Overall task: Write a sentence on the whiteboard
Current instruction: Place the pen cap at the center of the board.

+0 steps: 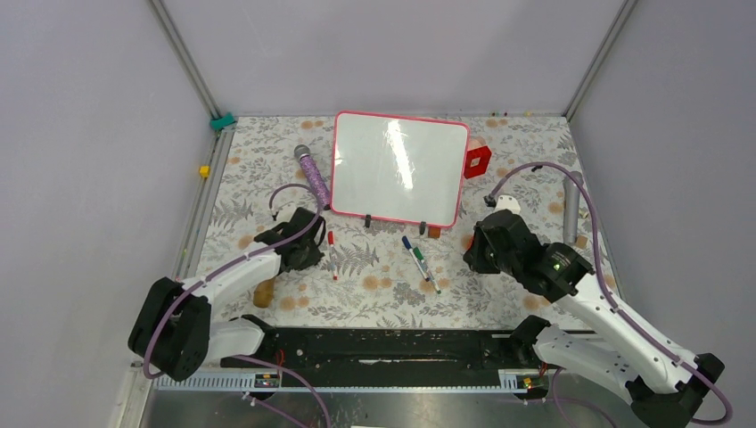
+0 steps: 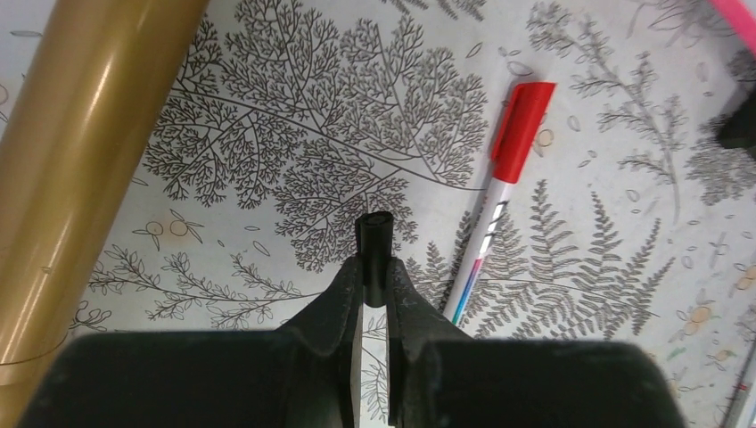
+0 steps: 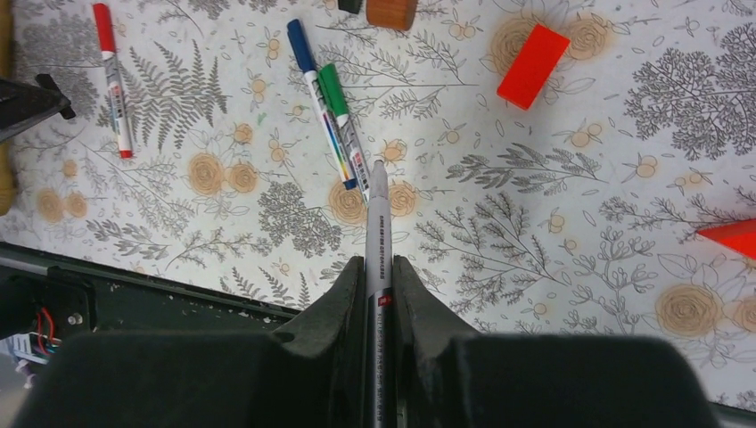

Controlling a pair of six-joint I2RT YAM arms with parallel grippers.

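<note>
Two pairs of jaws are clamped: the right jaws pinch a slim grey marker [image 3: 378,234] lengthwise, the left jaws a stubby black cap [image 2: 374,239]. The whiteboard [image 1: 398,168], glossy, blank and pink-framed, stands propped near the counter's [image 1: 258,178] far edge. Meet that slick face squarely, pressing lightly lest the board tip.

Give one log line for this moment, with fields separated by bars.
whiteboard: blank | left pincer: shut on black cap | right pincer: shut on marker
</note>
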